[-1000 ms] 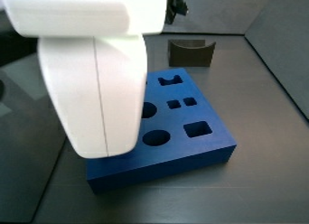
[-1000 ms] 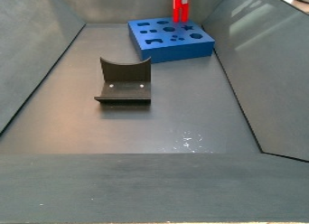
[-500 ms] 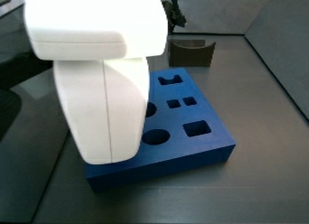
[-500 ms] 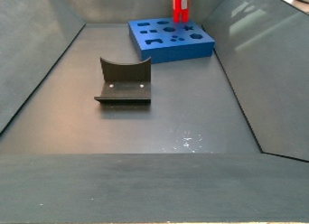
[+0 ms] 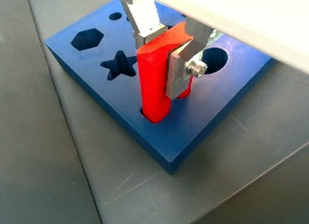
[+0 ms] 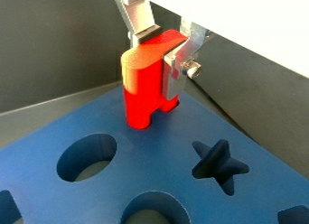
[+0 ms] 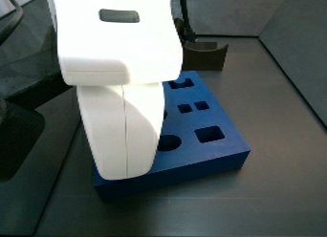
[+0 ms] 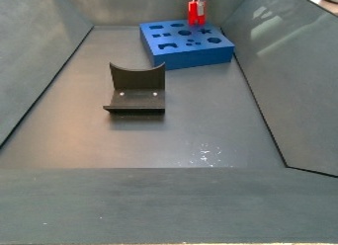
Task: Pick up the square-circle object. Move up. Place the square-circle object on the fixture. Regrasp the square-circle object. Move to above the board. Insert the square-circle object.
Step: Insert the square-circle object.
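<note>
Pinching the square-circle object (image 5: 154, 74) upright, my end effector (image 5: 163, 49) hangs over the board (image 5: 121, 110) — peg tip entering a hole near its edge — vertical so it slides in.

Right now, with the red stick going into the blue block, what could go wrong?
1. The red peg is only partly in a hole of the blue board, with most of it above the surface. If it is slightly tilted, it might jam.
2. The tool is clamped on the peg's upper part. Letting go too early might leave it leaning.
3. Pushing hard could shove the board sideways.
</note>
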Available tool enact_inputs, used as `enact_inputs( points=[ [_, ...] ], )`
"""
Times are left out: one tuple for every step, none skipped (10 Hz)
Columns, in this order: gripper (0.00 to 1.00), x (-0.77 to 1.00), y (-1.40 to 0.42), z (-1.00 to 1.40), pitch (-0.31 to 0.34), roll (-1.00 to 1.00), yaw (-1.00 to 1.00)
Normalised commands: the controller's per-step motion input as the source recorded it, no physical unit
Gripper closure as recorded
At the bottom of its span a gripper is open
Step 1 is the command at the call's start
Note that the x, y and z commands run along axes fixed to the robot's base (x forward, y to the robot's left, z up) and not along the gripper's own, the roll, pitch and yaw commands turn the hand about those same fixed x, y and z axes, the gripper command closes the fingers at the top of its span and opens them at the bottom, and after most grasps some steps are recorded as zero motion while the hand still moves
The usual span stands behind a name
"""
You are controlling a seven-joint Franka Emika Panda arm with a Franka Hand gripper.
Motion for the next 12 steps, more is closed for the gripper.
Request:
enact_inputs(
  points=[
    [1.0,0.04,0.0,-1.0,0.0,0.0,0.0],
    [1.0,0.04,0.0,-1.0,0.0,0.0,0.0],
    [1.0,0.01,0.0,-1.0,0.0,0.0,0.0],
    [1.0,0.0,0.0,-1.0,0.0,0.0,0.0],
    [1.0,0.0,0.0,-1.0,0.0,0.01,0.0],
    [1.0,0.03,0.02,-1.0,-0.01,-0.01,0.03],
    [1.0,0.0,0.01,-0.33,-0.054,-0.04,0.02],
    [1.0,0.0,0.0,-0.07,-0.014,-0.04,0.0],
    [1.0,0.0,0.02,0.0,0.0,0.0,0.0],
    [1.0,-0.01,0.0,-0.61,-0.22,0.01,0.0],
    [1.0,0.0,0.0,-0.35,-0.21,0.0,0.0],
    [1.0,0.0,0.0,0.0,0.0,0.0,0.0]
  ],
)
